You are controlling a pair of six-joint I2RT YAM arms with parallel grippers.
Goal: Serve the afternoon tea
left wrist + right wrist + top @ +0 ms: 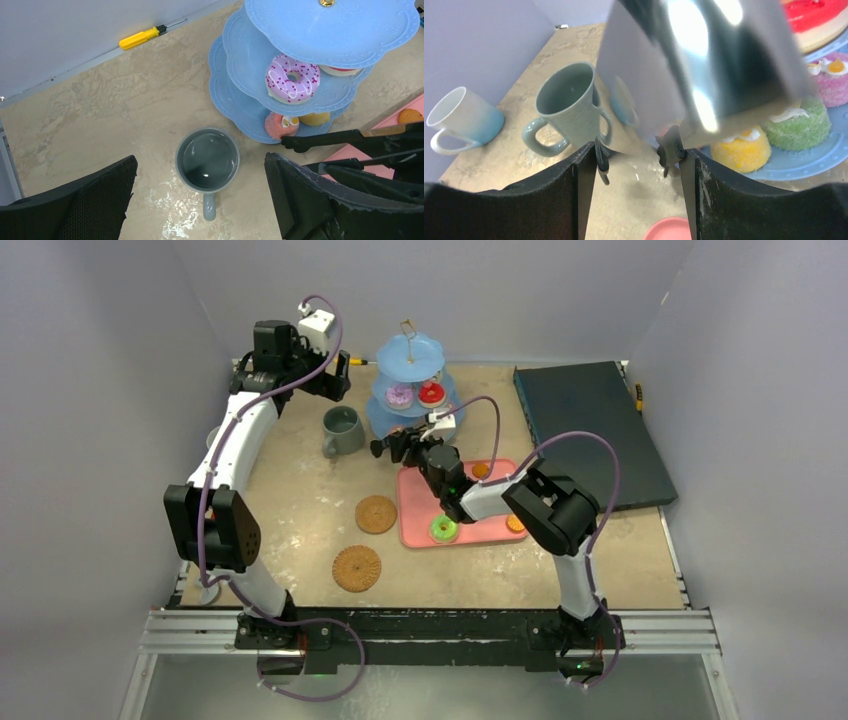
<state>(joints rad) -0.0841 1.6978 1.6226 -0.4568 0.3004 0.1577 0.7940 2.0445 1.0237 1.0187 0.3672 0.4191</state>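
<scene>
The left claw (pixel 200 160) hangs wide open and empty above the grey-green ceramic mug (pixel 207 160). The mug stands upright on the beige worktop (pixel 300 500), just beside the blue three-tier stand (pixel 240 65). The right claw (pixel 636 155) is partly closed, pinching the black tongs (pixel 325 140) by their arms. The tong tips sit at the bottom tier next to a pink cupcake (pixel 277 125). A purple-iced doughnut (pixel 292 77) lies on the middle tier. Two round woven brown coasters (pixel 376 514) lie left of the pink tray (pixel 415 505), where a green doughnut (pixel 444 530) rests. A white mug (pixel 464 120) sits beyond the grey-green one, near the worktop's left edge.
</scene>
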